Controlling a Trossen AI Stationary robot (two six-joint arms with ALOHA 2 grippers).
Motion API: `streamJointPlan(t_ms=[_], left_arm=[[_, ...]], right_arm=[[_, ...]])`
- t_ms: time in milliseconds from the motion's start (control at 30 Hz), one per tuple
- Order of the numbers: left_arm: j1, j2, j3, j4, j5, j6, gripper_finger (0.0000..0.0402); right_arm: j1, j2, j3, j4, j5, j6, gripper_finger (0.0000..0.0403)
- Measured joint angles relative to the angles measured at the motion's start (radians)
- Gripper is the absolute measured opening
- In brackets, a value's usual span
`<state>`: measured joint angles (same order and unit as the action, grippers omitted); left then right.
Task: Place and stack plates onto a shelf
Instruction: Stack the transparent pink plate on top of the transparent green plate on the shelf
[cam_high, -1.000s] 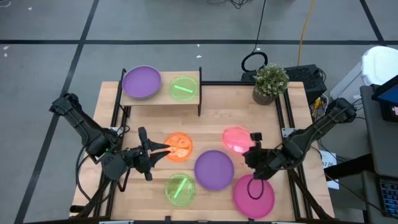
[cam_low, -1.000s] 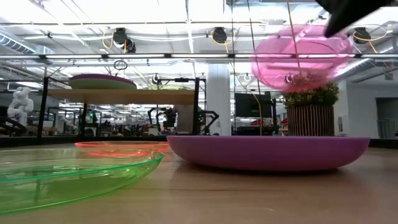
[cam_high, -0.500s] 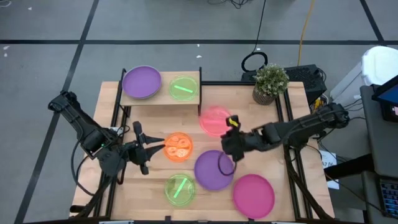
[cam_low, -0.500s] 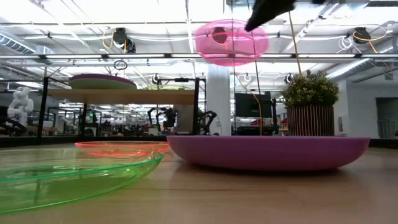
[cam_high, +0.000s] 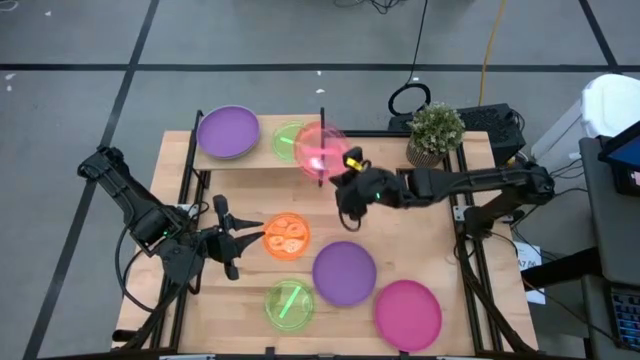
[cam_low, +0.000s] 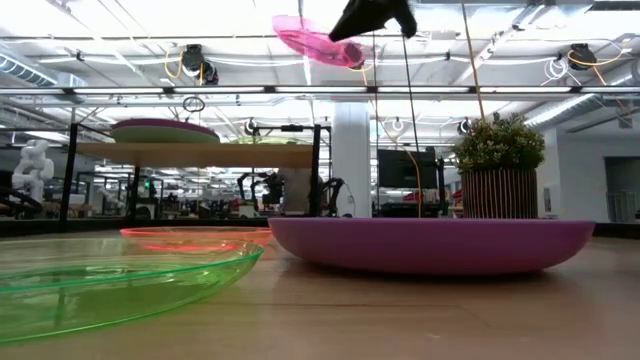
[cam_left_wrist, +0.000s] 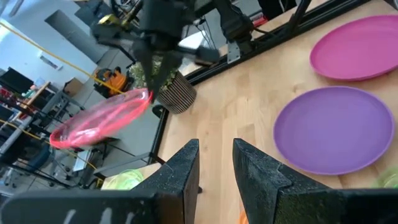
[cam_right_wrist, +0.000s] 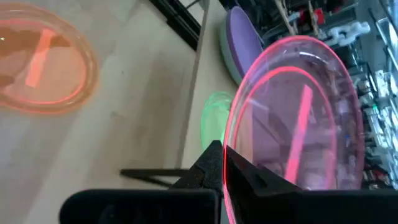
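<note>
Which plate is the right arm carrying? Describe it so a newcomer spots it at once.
Find the shelf at the table's far edge. Above its right end, over the green plate there, the right gripper pinches the rim of a translucent pink plate. It is the only plate in the air, tilted.

1. We find the right arm stretched far across the table from its base at the right side, its forearm lying nearly level and well above the surface.
2. The right gripper (cam_high: 343, 166) is raised high, its fingers pressed together on the rim of a red-pink plate (cam_high: 320, 150), carried tilted.
3. The left arm is bent, its gripper held high, at the table's left side.
4. The left gripper (cam_high: 262, 235) points rightward, its fingers (cam_left_wrist: 180, 171) parted a little, with nothing between them.
</note>
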<state>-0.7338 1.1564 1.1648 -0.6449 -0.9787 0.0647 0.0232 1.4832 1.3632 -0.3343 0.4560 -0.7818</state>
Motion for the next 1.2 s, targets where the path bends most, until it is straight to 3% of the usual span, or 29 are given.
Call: streamJointPlan(t_ms=[267, 600, 967, 1200], left_arm=[[0.000, 0.000, 0.000, -0.001, 0.000, -0.010, 0.0104], [0.031, 0.000, 0.000, -0.003, 0.001, -0.011, 0.0104], [0.060, 0.001, 0.000, -0.018, 0.018, -0.038, 0.0104], [0.060, 0.001, 0.000, -0.028, 0.033, -0.043, 0.0104]], right_arm=[[-0.144, 0.047, -0.001, 0.072, -0.167, -0.057, 0.0000], [-0.257, 0.134, 0.011, 0.151, -0.296, -0.086, 0.0000], [-0.280, 0.337, 0.180, 0.154, -0.304, -0.098, 0.0000], [-0.295, 0.403, 0.212, 0.151, -0.308, -0.096, 0.0000]])
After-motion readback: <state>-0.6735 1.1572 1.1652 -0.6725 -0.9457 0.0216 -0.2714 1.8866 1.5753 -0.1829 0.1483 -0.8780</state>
